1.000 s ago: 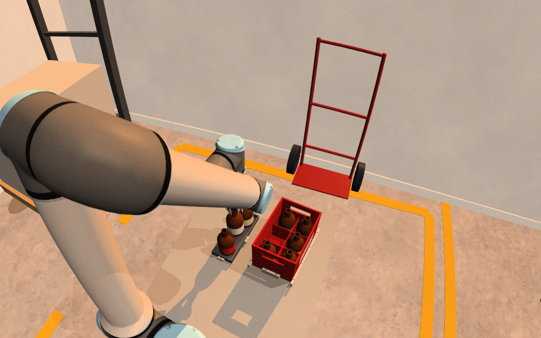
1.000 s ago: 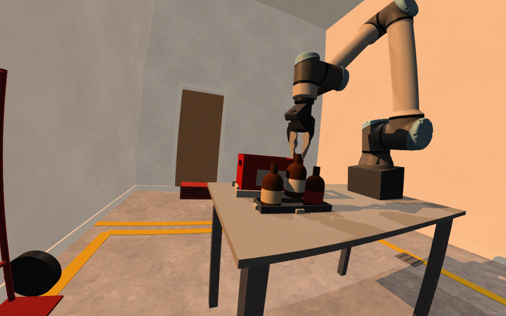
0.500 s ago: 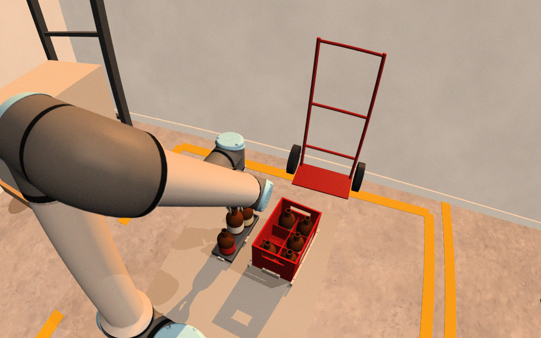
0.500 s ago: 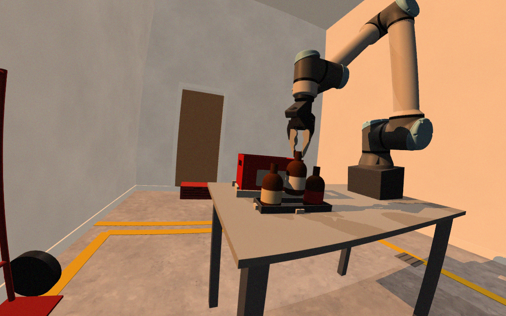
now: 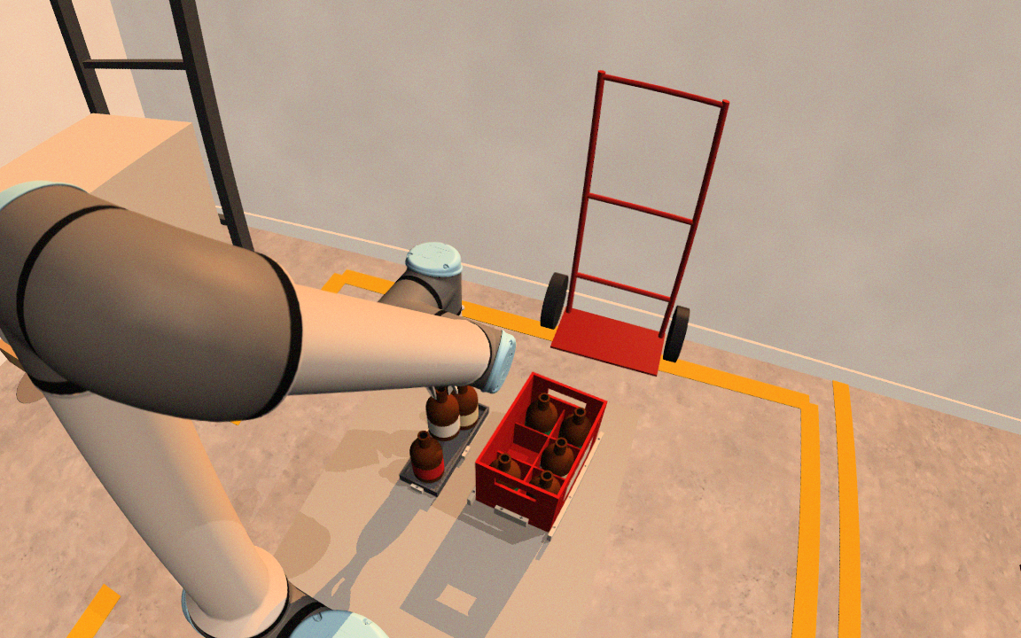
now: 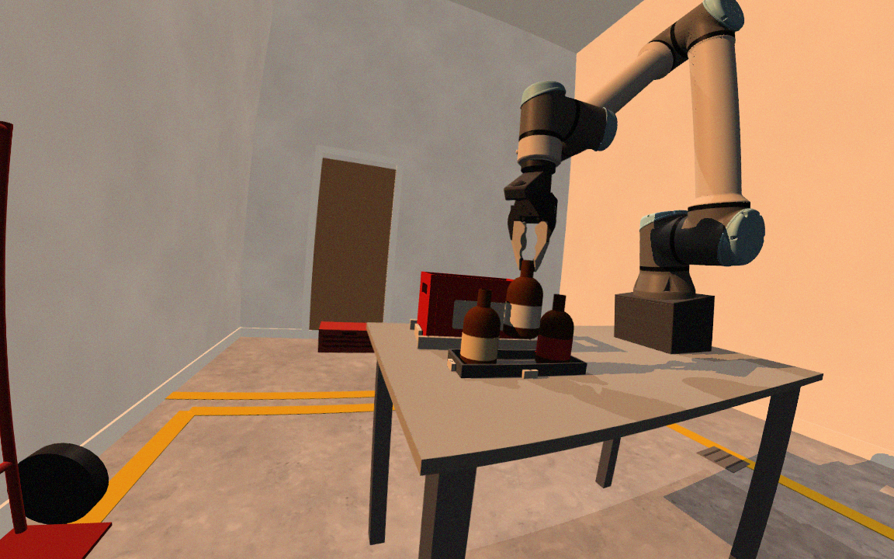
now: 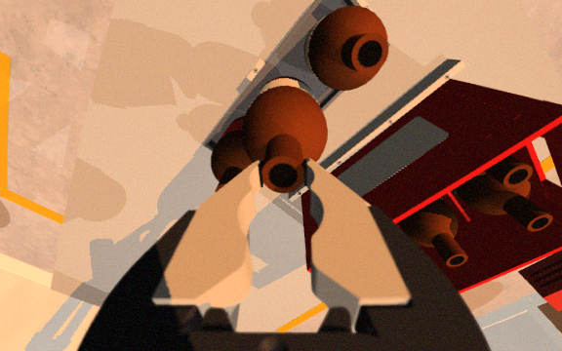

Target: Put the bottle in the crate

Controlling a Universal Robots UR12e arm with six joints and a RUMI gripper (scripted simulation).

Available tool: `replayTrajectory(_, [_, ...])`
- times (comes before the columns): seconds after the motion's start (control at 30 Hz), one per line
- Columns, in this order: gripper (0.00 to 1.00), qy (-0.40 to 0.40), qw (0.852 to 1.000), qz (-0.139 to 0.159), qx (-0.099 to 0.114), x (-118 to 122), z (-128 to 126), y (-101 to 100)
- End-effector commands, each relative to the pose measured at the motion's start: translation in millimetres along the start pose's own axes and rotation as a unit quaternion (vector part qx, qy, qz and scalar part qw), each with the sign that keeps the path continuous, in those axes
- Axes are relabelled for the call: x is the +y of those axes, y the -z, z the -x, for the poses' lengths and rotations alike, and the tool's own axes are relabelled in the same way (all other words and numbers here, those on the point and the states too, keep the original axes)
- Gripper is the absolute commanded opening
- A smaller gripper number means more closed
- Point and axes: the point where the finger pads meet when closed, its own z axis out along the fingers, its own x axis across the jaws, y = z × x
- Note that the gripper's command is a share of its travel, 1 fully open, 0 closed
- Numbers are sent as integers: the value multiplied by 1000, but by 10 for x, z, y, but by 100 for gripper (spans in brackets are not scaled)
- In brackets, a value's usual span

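My gripper (image 5: 442,390) (image 6: 528,265) (image 7: 283,162) is shut on the neck of the brown bottle with the white label (image 5: 442,414) (image 6: 524,292) (image 7: 283,117). The bottle hangs upright, its base a little above the dark tray (image 5: 453,455) (image 6: 492,369). A bottle with a red label (image 5: 425,454) (image 6: 554,335) and one with a cream label (image 5: 466,402) (image 6: 481,326) (image 7: 346,49) stand at the tray's ends. The red crate (image 5: 530,508) (image 6: 436,299) (image 7: 496,107) holds several bottles. Its empty slot (image 5: 520,450) is the middle one on the tray side.
The crate stands close beside the tray, and its walls rise above the tray. Small light blocks (image 5: 510,516) (image 6: 529,373) sit at the edges of both. The table (image 6: 575,410) carries the arm's dark base (image 6: 672,319). A red hand truck (image 5: 609,341) stands on the floor beyond.
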Motion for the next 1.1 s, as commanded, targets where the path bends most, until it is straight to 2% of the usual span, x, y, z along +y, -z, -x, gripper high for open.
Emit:
replayTrajectory(0.0, [0, 0, 1000, -1, 1, -5, -5, 71])
replayTrajectory(1.07, [0, 0, 1000, -1, 1, -5, -5, 155])
